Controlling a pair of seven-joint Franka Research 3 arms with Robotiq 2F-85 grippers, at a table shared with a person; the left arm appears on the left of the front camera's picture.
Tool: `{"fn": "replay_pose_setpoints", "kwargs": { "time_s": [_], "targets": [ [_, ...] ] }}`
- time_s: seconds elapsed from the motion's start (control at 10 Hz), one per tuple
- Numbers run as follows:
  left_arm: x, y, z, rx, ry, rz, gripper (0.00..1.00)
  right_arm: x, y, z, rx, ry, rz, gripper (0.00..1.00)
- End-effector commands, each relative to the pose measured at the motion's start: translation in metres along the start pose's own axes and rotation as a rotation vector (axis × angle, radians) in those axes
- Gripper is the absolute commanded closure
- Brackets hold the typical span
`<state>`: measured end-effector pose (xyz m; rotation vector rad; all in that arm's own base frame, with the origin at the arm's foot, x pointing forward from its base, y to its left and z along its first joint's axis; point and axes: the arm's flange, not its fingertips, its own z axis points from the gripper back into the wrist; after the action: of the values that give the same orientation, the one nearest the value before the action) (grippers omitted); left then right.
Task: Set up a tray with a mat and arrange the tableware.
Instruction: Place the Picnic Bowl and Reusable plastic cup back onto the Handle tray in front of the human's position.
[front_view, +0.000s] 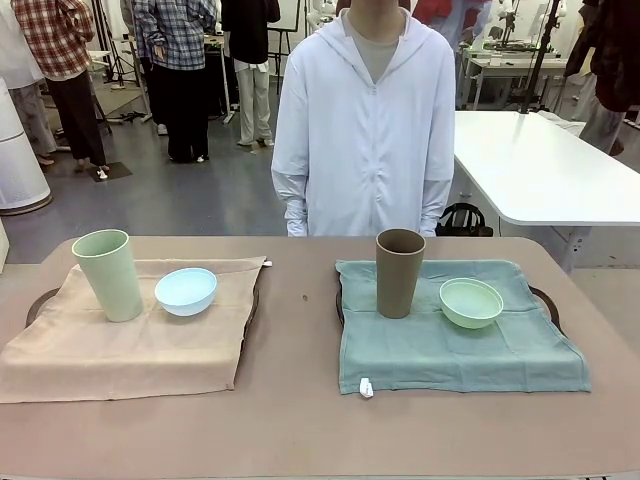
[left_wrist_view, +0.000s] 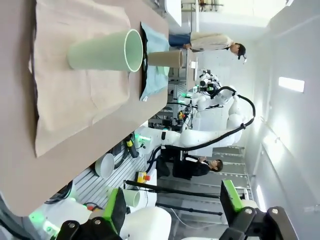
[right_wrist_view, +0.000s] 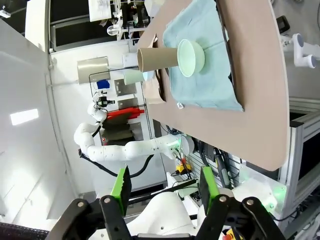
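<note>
Table (front_view: 300, 420) holds two trays side by side, each under a mat. Left mat (front_view: 130, 340): tall cup (front_view: 108, 275) at 10 o'clock, bowl (front_view: 186, 291) just at its 3 o'clock. Right mat (front_view: 460, 340): cup (front_view: 400, 272) at 11 o'clock, bowl (front_view: 471, 302) at its 3 o'clock. Person (front_view: 365, 120) stands behind the table, 12 o'clock.

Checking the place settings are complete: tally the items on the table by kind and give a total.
Cups: 2 (pale green cup, brown cup)
Bowls: 2 (light blue bowl, pale green bowl)
Mats: 2 (beige mat, teal mat)
Trays: 2 (left tray, right tray)
Total: 8
</note>
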<state>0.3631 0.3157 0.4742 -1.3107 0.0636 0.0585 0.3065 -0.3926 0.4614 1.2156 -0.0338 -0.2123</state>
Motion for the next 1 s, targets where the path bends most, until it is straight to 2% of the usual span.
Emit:
{"fn": "replay_pose_setpoints", "kwargs": {
  "time_s": [0.0,0.9],
  "targets": [
    [0.0010,0.0046,-0.0085,-0.020,0.006,0.009,0.00,-0.0054,0.0011,0.0050,-0.012,-0.014,-0.006,0.28],
    [0.0010,0.0046,-0.0085,-0.020,0.006,0.009,0.00,-0.0054,0.0011,0.0050,-0.012,-0.014,-0.006,0.28]
  ]
}}
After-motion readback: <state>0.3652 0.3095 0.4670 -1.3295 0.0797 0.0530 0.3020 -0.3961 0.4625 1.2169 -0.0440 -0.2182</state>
